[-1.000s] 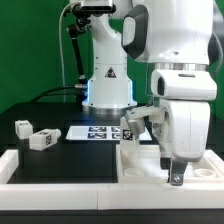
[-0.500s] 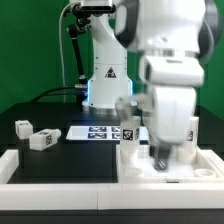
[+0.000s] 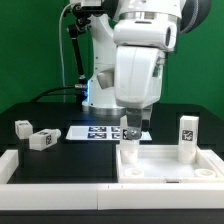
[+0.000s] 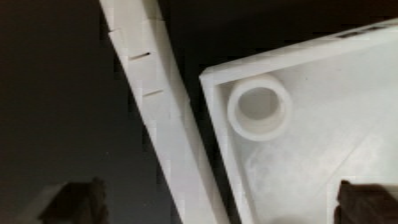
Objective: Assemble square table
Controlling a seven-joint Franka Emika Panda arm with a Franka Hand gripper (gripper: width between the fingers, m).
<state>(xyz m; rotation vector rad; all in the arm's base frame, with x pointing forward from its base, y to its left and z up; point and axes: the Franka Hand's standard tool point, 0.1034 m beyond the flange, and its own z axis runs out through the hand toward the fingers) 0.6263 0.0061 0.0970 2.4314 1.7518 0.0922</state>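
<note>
**Square top** – white, rimmed face up, lying just beside the long white rail; a round socket shows in its corner.

**Legs** – we count four:
- near leg, upright at the top's corner on the exterior view's left
- far leg, upright at the top's opposite side
- two loose legs, lying well apart from the top

**Marker board** – flat, behind the top.

**Gripper** – above the top's edge by the long white rail, fingers spread wide, holding nothing.

Plain green wall behind the pincer — matte black surface beneath and beside it; lighting bright, even.
</note>
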